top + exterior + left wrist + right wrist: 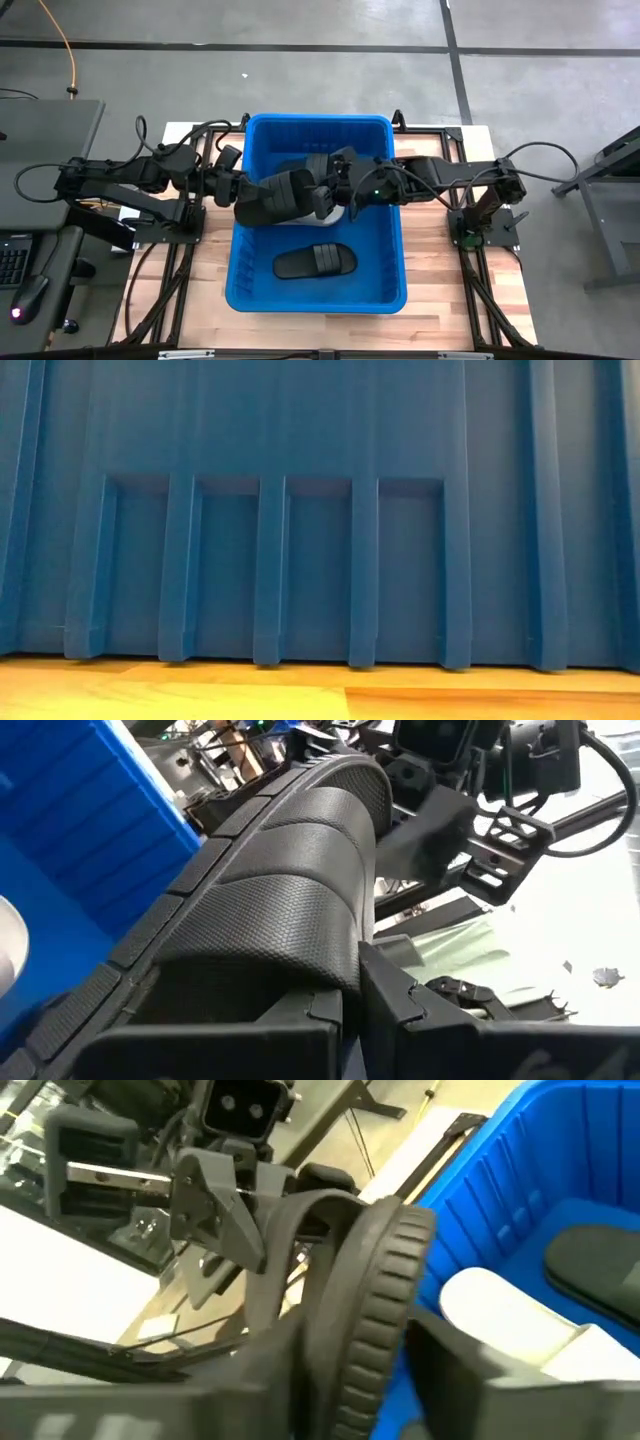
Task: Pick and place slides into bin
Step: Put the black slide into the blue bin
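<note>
Holding: one black slide (278, 196) is gripped by the left tool while the right tool is still closing on it, above the left half of the bin (390, 215).
Left tool (243, 193): clamped on one end of the carried slide; in the left wrist view its fingers (400, 1005) are seen closed against the ribbed strap.
Right tool (322, 190): still closing on the other end of the same slide; in the right wrist view the treaded sole edge (385, 1295) is seen between its jaws.
Reason for the second grip: judged as a hand-over or a shared carry, made over the open bin so that a released slide would fall inside and not onto the table (440, 290).
Bin position: set at the middle of the table, reaching from the far edge almost to the near edge; its ribbed wall fills the low view.
Count, black slides: three are visible, the one held, another black slide (315, 262) lying flat on the bin floor toward the near edge and one toward the far edge, partly under the arms.
Count, light slides: one light grey slide (510, 1320) is partly seen inside the bin under the arms; whether more lie hidden cannot be told.
Count, bins: one.
</note>
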Action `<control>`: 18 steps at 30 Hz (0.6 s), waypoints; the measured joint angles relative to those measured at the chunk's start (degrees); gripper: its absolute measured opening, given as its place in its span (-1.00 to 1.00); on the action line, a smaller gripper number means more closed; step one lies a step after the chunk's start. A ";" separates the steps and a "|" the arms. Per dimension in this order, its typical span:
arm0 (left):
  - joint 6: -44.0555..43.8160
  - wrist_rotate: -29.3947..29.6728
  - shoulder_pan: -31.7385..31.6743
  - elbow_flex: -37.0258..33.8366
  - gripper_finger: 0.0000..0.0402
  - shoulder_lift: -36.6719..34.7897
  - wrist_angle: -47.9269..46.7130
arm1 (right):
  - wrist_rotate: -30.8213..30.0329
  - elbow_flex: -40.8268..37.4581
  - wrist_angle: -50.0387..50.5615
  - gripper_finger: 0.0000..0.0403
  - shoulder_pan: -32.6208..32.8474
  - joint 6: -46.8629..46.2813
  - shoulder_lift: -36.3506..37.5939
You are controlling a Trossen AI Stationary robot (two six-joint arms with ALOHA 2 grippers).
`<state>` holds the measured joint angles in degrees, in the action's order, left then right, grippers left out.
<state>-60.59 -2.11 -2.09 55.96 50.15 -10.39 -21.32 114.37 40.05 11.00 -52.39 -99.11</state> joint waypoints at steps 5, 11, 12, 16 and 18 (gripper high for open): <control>0.65 0.39 -0.02 0.00 -1.00 -0.02 -0.11 | -1.78 0.00 1.90 -0.89 -0.11 -1.82 -0.01; 3.34 0.14 -0.02 0.00 -0.84 0.00 0.26 | -0.01 0.00 4.26 -0.93 -0.33 -5.87 -0.02; 3.36 0.22 -0.10 0.00 -0.79 -0.01 0.34 | 0.89 0.00 5.02 -0.94 -0.35 -6.12 0.08; 3.81 1.51 -0.09 0.00 -0.56 -0.81 -0.36 | -0.27 0.00 8.35 -0.93 1.25 -9.00 0.78; 3.79 3.25 -0.09 0.00 -0.44 -1.57 -1.00 | -1.67 0.04 10.15 -0.95 2.39 -10.59 1.06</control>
<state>-56.81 1.14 -2.17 55.96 48.58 -11.39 -22.99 114.41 50.19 13.40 -62.98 -98.05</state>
